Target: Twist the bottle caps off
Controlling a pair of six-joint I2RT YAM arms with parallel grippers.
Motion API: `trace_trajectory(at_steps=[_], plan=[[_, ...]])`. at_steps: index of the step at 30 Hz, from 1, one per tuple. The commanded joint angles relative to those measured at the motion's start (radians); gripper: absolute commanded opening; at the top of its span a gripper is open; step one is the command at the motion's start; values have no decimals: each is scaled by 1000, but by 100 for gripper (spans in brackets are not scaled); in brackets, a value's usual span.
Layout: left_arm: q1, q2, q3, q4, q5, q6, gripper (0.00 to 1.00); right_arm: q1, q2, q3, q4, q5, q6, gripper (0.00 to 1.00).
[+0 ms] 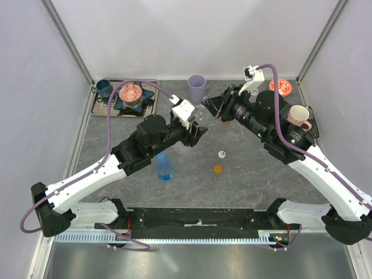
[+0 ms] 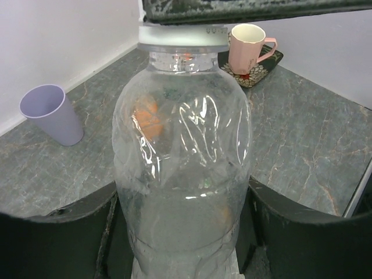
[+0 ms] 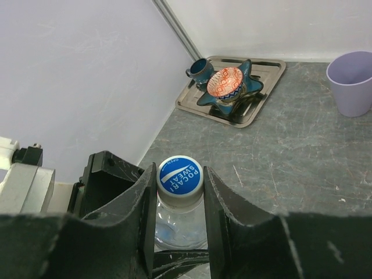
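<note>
Left gripper [image 2: 183, 235] clamps the clear plastic bottle [image 2: 183, 145] — long axis aimed at right gripper [image 3: 179, 192], which is closed on its blue-topped white cap [image 3: 180, 176].

Rectangular metal tray [image 1: 152, 97] in the tabletop's far left corner, small blue cup [image 1: 104, 88] and star-shaped blue dish [image 1: 131, 95] on it, lilac plastic cup [image 1: 196, 87] mid far edge, pink mug [image 1: 299, 116] by the right edge, clear plastic bottle [image 2: 183, 174] with blue-and-white screw cap [image 3: 180, 174] near the middle, blue plastic bottle [image 1: 164, 167] before it, white-and-green cap [image 1: 222, 154] and orange cap [image 1: 217, 169] to that bottle's right.
</note>
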Motion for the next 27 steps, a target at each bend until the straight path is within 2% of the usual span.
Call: trace_trajectory(at_steps=[1, 3, 6, 7, 9, 10, 11, 13, 16, 18, 22, 27], plan=[[-8, -35, -2, 79, 72, 29, 44, 0, -78, -73, 64, -131, -78, 0], [4, -58, -8, 79, 154, 17, 44, -2, -104, -79, 83, -173, -110, 0], [55, -62, 13, 78, 388, -40, 42, -3, -118, -53, 62, -269, -151, 0], [78, -58, 34, 75, 554, -63, 42, -2, -119, -45, 54, -312, -160, 0], [159, -35, 48, 113, 747, -164, 42, -6, -121, -27, 45, -381, -180, 0], [185, -26, 54, 142, 938, -207, 42, -8, -124, -21, 42, -406, -200, 0], [223, -12, 56, 215, 1022, -298, 43, -8, -127, -20, 42, -450, -206, 0], [247, 22, 56, 287, 1201, -386, 43, -14, -132, -17, 39, -510, -242, 0], [262, 56, 48, 445, 1340, -562, 44, -16, -138, -22, 46, -630, -271, 0], [264, 74, 48, 549, 1413, -623, 44, -17, -144, -28, 68, -709, -288, 0], [264, 115, 33, 732, 1478, -806, 44, -16, -153, -39, 114, -808, -308, 0], [264, 154, 21, 860, 1512, -911, 44, -16, -142, -39, 129, -869, -319, 0]])
